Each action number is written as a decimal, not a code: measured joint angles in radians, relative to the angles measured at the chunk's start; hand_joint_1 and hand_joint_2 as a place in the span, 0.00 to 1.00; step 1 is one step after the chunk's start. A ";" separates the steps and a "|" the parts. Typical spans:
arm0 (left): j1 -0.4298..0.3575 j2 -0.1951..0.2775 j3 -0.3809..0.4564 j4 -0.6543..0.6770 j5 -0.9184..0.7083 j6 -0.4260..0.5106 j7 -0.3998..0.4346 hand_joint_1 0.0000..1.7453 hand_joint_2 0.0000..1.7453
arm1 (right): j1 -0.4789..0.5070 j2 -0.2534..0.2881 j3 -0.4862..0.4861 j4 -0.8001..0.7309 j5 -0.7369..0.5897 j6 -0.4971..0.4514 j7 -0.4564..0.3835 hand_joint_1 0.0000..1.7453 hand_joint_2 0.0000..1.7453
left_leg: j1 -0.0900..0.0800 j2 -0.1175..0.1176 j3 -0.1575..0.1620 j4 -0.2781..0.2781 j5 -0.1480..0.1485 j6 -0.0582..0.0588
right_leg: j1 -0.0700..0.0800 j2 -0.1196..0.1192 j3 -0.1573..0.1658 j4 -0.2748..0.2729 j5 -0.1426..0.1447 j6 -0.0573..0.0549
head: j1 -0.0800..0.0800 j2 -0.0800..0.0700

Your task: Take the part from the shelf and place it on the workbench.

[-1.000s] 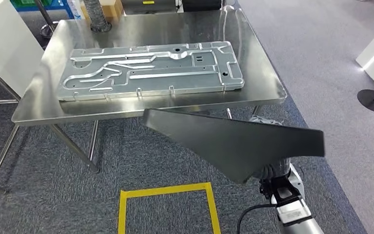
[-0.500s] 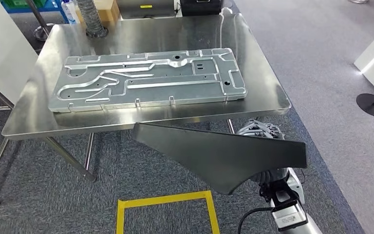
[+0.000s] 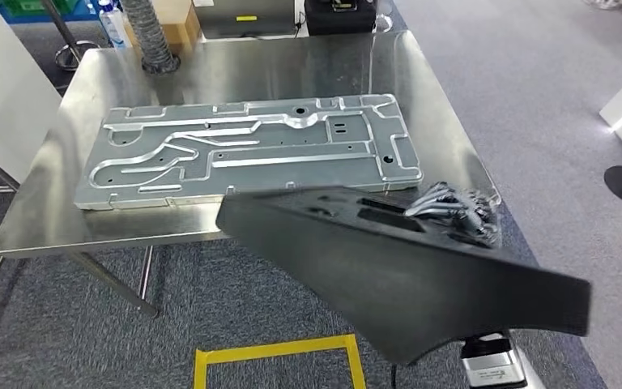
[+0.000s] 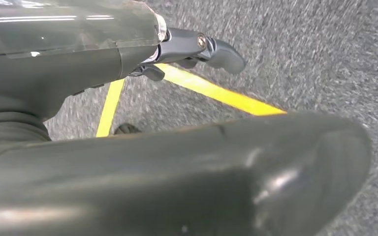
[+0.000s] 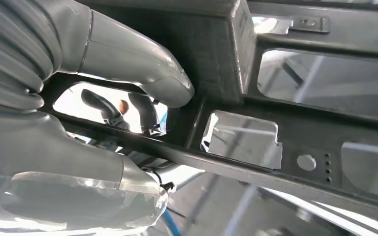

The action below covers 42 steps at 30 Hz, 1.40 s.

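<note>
My right hand (image 3: 453, 212) grips a large flat black part (image 3: 389, 267) with cut-outs, its fingers hooked over the part's far edge. The part hangs tilted in front of the steel workbench (image 3: 235, 65), its far edge over the bench's front right edge. From the right wrist, the grey thumb (image 5: 142, 69) presses on the part's frame (image 5: 236, 147) and dark fingers reach through an opening. My left hand (image 4: 197, 46) hangs above the carpet, a dark finger stretched out, holding nothing.
A big machined aluminium plate (image 3: 251, 150) covers most of the bench. At the bench's back stand a ribbed hose (image 3: 147, 32), a cardboard box (image 3: 182, 24) and a black device (image 3: 340, 14). A yellow tape square (image 3: 279, 352) marks the floor. A white panel (image 3: 4, 89) stands left.
The view has closed in on the bench. My right hand has raised and tipped the black part, so its top face and cut-outs now show and its far edge overlaps the bench.
</note>
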 joint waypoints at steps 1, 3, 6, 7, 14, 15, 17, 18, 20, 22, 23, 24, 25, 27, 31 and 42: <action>-0.001 0.000 0.000 0.000 0.000 0.000 -0.002 0.00 0.00 | -0.026 -0.001 -0.007 -0.008 0.004 0.007 0.003 1.00 1.00 | 0.001 0.000 0.000 0.012 -0.001 -0.005 | -0.002 0.001 0.010 -0.006 -0.001 -0.006 | 0.000 0.000; -0.005 -0.001 0.000 0.000 0.001 -0.002 -0.006 0.00 0.00 | -0.078 -0.003 -0.021 -0.016 0.007 0.021 0.010 1.00 1.00 | 0.004 0.000 -0.040 0.089 -0.013 -0.014 | -0.005 0.001 0.034 -0.014 -0.009 -0.016 | 0.000 0.000; -0.004 -0.002 0.000 0.000 0.003 -0.003 -0.009 0.00 0.00 | -0.127 -0.004 -0.035 -0.015 0.007 0.032 0.020 1.00 1.00 | 0.011 0.000 -0.161 0.262 -0.076 -0.024 | -0.005 0.001 0.061 -0.015 -0.033 -0.020 | 0.000 0.000; -0.002 -0.002 0.000 0.000 0.003 -0.003 -0.010 0.00 0.00 | -0.137 -0.004 -0.039 -0.013 0.007 0.032 0.024 1.00 1.00 | 0.014 0.000 -0.189 0.281 -0.090 -0.027 | -0.006 0.002 0.072 -0.015 -0.042 -0.019 | 0.000 0.000; 0.004 0.000 0.001 0.000 0.002 0.001 -0.008 0.00 0.00 | -0.209 -0.004 -0.061 0.068 0.055 0.007 0.070 1.00 1.00 | 0.014 0.001 -0.170 0.017 0.137 -0.015 | -0.006 0.008 0.129 -0.007 -0.101 0.010 | 0.000 0.000; 0.003 0.001 0.001 0.000 0.002 0.001 -0.007 0.00 0.00 | -0.221 -0.004 -0.063 0.092 0.064 0.005 0.078 1.00 1.00 | 0.014 0.000 -0.168 0.016 0.138 -0.009 | -0.006 0.009 0.128 -0.011 -0.104 0.017 | 0.000 0.000; 0.000 0.001 0.001 0.000 0.002 0.001 -0.008 0.00 0.00 | -0.241 -0.003 -0.067 0.137 0.083 -0.001 0.086 1.00 1.00 | 0.016 -0.001 -0.164 0.008 0.141 0.002 | -0.009 0.006 0.124 0.004 -0.120 0.027 | 0.000 0.000; -0.002 0.001 0.001 0.000 0.002 0.001 -0.008 0.00 0.00 | -0.251 -0.003 -0.068 0.157 0.093 -0.005 0.090 1.00 1.00 | 0.018 -0.001 -0.161 0.004 0.140 0.008 | -0.010 0.004 0.109 0.036 -0.139 0.031 | 0.000 0.000; -0.004 0.001 0.001 0.000 0.001 0.001 -0.008 0.00 0.00 | -0.268 -0.002 -0.069 0.197 0.127 -0.014 0.104 1.00 1.00 | 0.017 -0.002 -0.158 0.003 0.136 0.015 | -0.011 0.003 0.040 0.157 -0.191 0.035 | 0.000 0.000; -0.004 0.001 0.001 0.000 -0.003 0.000 -0.009 0.00 0.00 | -0.296 -0.002 -0.057 0.275 0.203 -0.037 0.135 1.00 1.00 | 0.014 -0.003 -0.156 0.003 0.131 0.018 | -0.011 0.002 -0.034 0.262 -0.209 0.037 | 0.000 0.000; -0.005 0.001 0.001 0.000 -0.004 -0.001 -0.009 0.00 0.00 | -0.320 -0.002 -0.044 0.330 0.257 -0.054 0.156 1.00 1.00 | 0.013 -0.003 -0.154 0.004 0.129 0.018 | -0.011 0.002 -0.049 0.265 -0.189 0.036 | 0.000 0.000; -0.008 0.000 0.001 0.000 -0.006 -0.002 -0.010 0.00 0.00 | -0.347 -0.002 -0.026 0.395 0.318 -0.074 0.178 1.00 1.00 | 0.013 -0.004 -0.151 0.005 0.127 0.017 | -0.011 0.002 -0.043 0.229 -0.150 0.034 | 0.000 0.000; -0.011 0.000 0.001 0.000 -0.008 -0.002 -0.011 0.00 0.00 | -0.371 -0.002 -0.006 0.456 0.371 -0.092 0.198 1.00 1.00 | 0.012 -0.005 -0.148 0.005 0.125 0.016 | -0.011 0.002 -0.022 0.164 -0.104 0.030 | 0.000 0.000; -0.016 -0.001 0.000 0.001 -0.010 -0.004 -0.013 0.00 0.00 | -0.401 -0.001 0.028 0.543 0.456 -0.123 0.231 1.00 1.00 | 0.008 -0.010 -0.147 0.008 0.122 0.012 | -0.007 0.002 0.026 0.043 -0.045 0.020 | 0.000 0.000; -0.022 -0.003 -0.002 0.001 -0.017 -0.004 -0.016 0.00 0.00 | -0.494 0.008 0.115 0.707 0.724 -0.184 0.365 1.00 1.00 | 0.007 -0.015 -0.147 0.007 0.120 -0.008 | -0.004 0.002 0.043 -0.005 -0.033 0.005 | 0.000 0.000; -0.040 -0.010 -0.017 0.001 -0.027 -0.004 -0.019 0.00 0.00 | -0.625 -0.010 0.285 1.034 0.887 -0.256 0.436 1.00 1.00 | 0.022 -0.011 -0.176 0.068 0.111 -0.035 | -0.007 -0.028 0.076 -0.008 -0.053 0.001 | 0.000 0.000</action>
